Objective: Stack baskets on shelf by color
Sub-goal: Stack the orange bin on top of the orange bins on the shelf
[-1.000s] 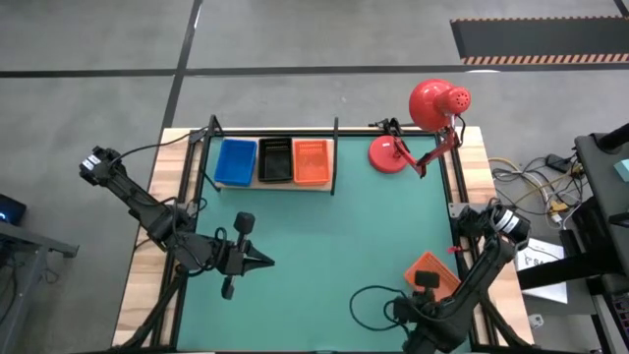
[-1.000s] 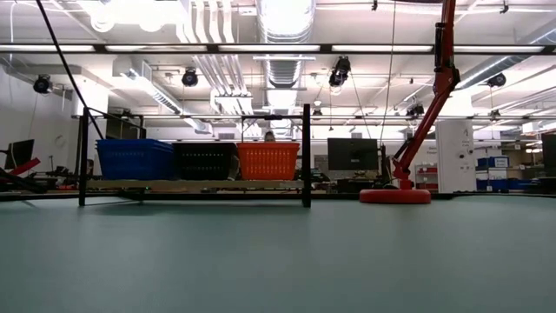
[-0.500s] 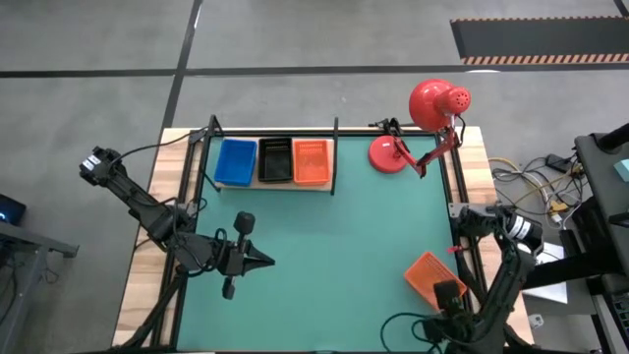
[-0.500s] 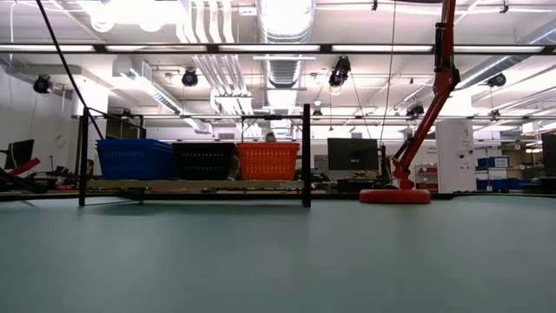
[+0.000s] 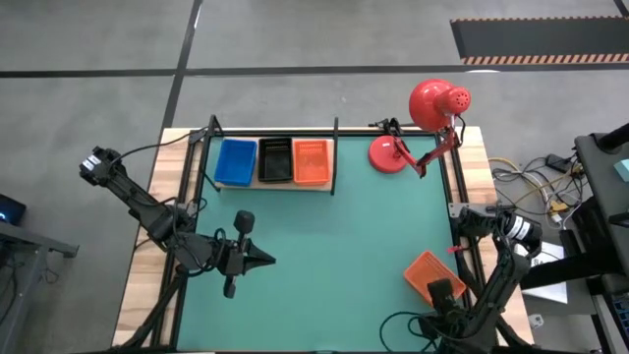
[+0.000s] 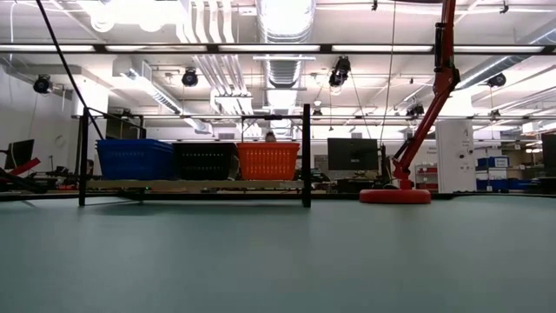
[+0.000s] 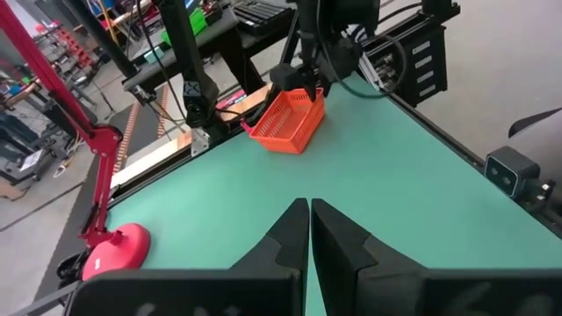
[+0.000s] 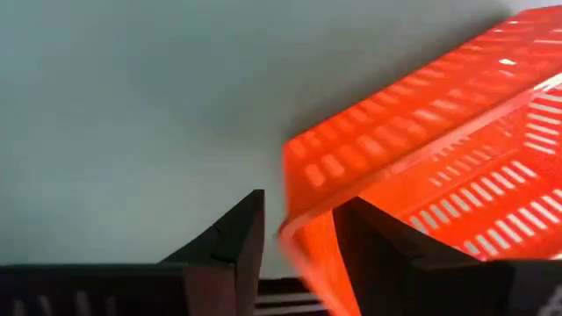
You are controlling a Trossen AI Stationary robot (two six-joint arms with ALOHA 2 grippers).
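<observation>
While the shelf [image 5: 270, 187] at the worktop's [image 5: 334, 256] far edge already carries blue, black and orange baskets abreast, a loose orange basket [image 5: 428, 271] lies near the right front corner. Its rim sits between the fingers of the right end effector [image 8: 299, 230], which are apart, so close squarely before lifting. Folded low, the right arm reaches down beside it; the left end effector [image 7: 309, 230] waits left of centre, fingers together.

Both arms matte black, jointed tubular links — black cables trailing alongside; the fingers [image 7: 290, 241] are dark, angular, tapering wedges.
</observation>
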